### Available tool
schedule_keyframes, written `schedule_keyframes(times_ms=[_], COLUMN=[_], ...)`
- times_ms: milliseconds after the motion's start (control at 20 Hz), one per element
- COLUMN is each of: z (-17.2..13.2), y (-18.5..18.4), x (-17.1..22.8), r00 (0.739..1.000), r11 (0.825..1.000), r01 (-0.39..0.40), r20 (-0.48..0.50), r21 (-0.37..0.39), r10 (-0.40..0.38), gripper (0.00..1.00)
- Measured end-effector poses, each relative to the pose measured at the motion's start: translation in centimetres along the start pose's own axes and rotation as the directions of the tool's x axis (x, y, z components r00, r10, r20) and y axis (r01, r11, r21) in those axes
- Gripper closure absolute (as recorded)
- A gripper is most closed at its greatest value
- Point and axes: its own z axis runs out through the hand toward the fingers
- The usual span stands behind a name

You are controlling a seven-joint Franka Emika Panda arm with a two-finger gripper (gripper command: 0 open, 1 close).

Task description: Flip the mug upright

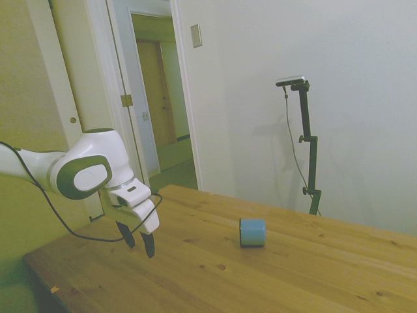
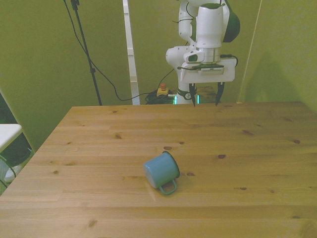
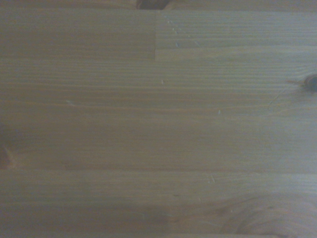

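Front view: mug (image 2: 161, 171) on its side on the table (image 2: 257, 148), handle toward the camera, base toward the front view's left. Gripper (image 2: 204, 95) above the far edge, well apart from it, fingers apart, holding nothing. Wrist view: only bare wood.

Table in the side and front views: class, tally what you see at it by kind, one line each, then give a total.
Mugs: 1, the light-blue mug lying on its side on the table
Robot grippers: 1, the gripper hanging over the table's far edge, jaws open and empty
Tables: 1
Total: 3
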Motion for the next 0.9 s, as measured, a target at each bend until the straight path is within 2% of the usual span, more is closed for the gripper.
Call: schedule_keyframes(times_ms=[200, 350, 550, 700, 900], z=[0.2, 0.2, -0.7, -2.5, -2.5], y=[0.7, 1.3, -0.9, -3.2, -5.5], x=[1.5, 6.1, 11.2, 13.1, 13.6], r00=[1.0, 0.996, 0.985, 0.948, 0.875], r11=[1.0, 0.999, 0.997, 0.993, 0.985], r01=[-0.009, -0.05, -0.075, -0.114, -0.17], r20=[-0.022, -0.075, -0.158, -0.299, -0.457], r21=[0.003, 0.022, 0.009, 0.005, 0.016], r10=[0.009, 0.052, 0.076, 0.111, 0.158], gripper=[0.0, 0.0, 0.0, 0.0, 0.0])
